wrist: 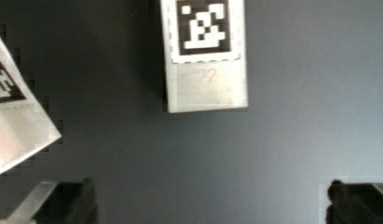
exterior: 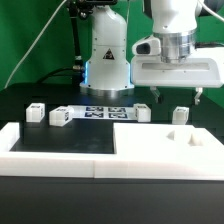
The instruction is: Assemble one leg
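Several white legs with black-and-white tags lie on the black table in the exterior view: two at the left [exterior: 36, 112] [exterior: 59, 117], one in the middle [exterior: 141, 112] and one at the right [exterior: 181, 115]. My gripper [exterior: 178, 98] hangs open and empty over bare table near the end of the right leg. In the wrist view a leg [wrist: 209, 60] lies ahead of my gripper [wrist: 209, 205], apart from both dark fingertips [wrist: 63, 205]. The wide white slab [exterior: 165, 152] with round holes lies at the front right.
The marker board [exterior: 100, 112] lies before the robot base. A raised white border [exterior: 50, 152] runs along the front left. Another white tagged part [wrist: 10, 100] shows at the wrist view's edge; I cannot tell which it is.
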